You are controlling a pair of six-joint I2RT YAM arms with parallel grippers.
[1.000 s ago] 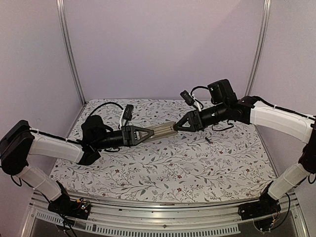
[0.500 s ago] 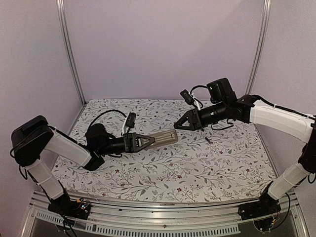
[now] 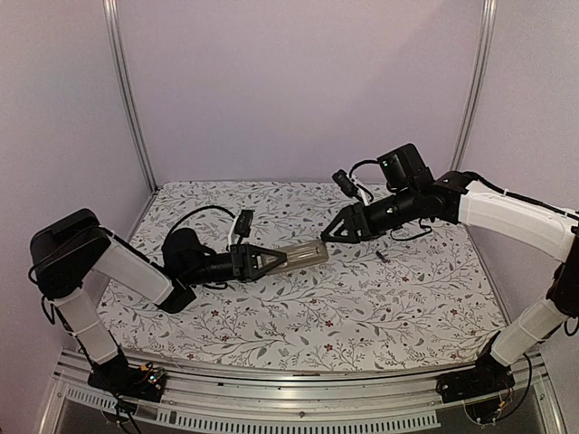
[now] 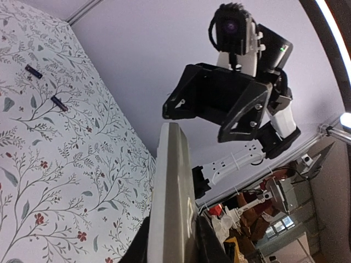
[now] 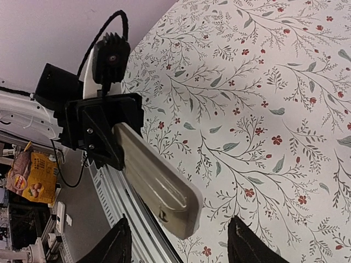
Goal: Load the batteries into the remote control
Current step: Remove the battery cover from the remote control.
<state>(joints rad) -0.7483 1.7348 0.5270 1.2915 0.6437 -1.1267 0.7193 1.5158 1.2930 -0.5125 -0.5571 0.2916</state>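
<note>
Gripping the remote control [image 3: 304, 253] by its left end in the left pincer [image 3: 279, 259], mid-frame, above the floral tabletop [image 3: 362, 307]. Facing its free end with the right pincer [image 3: 329, 236], spread wide, holding nothing. Finding both batteries [image 4: 59, 103] lying loose, upper left of the left wrist view.

**Top view.** The left arm [image 3: 127, 267] is extending from the lower left of the frame toward the centre, with its forearm lying nearly level. The left gripper [image 3: 279, 259] is clamping the near end of the remote control [image 3: 306, 253], jaws closed against its sides. The right arm [image 3: 507, 212] is bending in from the right edge, wrist angling down and left. The right gripper [image 3: 333, 233] is hovering just upper right of the remote's free end. Its fingers [image 5: 122, 245] are standing apart, gripping nothing.
</note>
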